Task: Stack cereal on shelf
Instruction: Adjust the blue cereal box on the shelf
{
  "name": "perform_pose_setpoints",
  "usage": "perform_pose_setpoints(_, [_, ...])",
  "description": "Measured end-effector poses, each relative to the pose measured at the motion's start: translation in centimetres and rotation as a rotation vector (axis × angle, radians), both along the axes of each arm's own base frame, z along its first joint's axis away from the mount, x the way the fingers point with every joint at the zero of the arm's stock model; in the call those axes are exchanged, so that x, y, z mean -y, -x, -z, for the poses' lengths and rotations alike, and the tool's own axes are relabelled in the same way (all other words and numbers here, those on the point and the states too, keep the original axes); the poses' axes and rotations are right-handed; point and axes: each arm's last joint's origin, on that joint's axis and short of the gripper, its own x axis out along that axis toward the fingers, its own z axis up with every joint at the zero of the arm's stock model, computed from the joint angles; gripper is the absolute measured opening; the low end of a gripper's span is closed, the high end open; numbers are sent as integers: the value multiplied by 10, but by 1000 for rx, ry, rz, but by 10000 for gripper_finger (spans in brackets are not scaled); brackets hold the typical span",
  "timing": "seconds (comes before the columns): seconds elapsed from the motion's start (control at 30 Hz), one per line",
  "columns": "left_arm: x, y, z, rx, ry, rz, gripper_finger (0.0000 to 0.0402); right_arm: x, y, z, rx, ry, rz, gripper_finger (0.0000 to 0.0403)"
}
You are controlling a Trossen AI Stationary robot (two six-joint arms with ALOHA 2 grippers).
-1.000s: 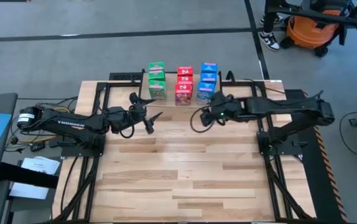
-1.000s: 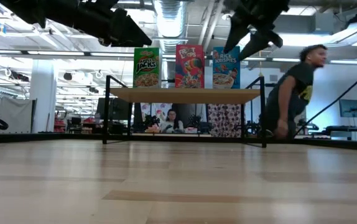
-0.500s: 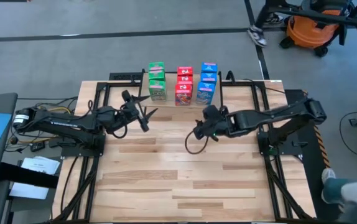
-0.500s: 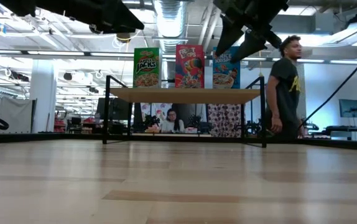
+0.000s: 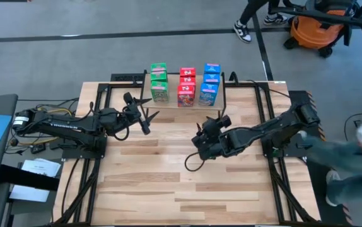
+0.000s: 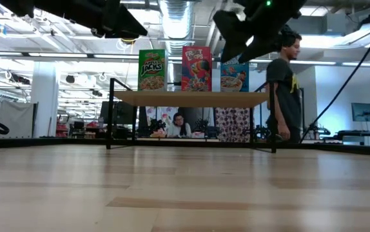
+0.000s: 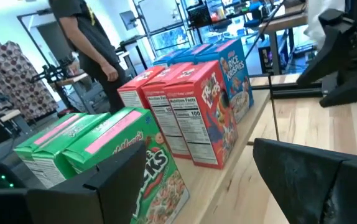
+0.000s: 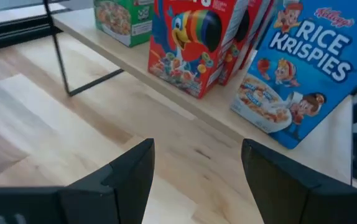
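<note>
Hidden: rear cereal boxes (image 5: 185, 86) masked by front ones in low view.
Cereal: upright on shelf (image 6: 191, 98), three colour rows, fronts toward counter (image 5: 187, 183).
Left end effector (image 5: 148, 117): fingers apart, empty.
Right end effector (image 5: 201, 140): fingers apart, empty.

Slatted wooden table (image 5: 168, 183), low shelf (image 6: 191, 98) at its far edge, green, red, blue cereal boxes (image 5: 185, 84) upright on it

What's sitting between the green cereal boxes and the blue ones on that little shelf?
The red boxes stand in a row between the green boxes and blue boxes on the shelf, clearest in the high view.
</note>
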Motion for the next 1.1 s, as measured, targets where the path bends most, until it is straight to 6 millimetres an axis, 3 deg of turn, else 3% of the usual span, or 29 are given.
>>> perform_pose_setpoints(0.17, [0,0,0,-4,1,0,289,5,-6,9,7,36,49,265])
perform_pose_setpoints(0.63, [0,0,1,-9,-4,0,289,38,-20,-1,56,57,105,265])
perform_pose_setpoints(1.1, [0,0,2,-31,-4,0,289,54,-27,-6,66,74,117,265])
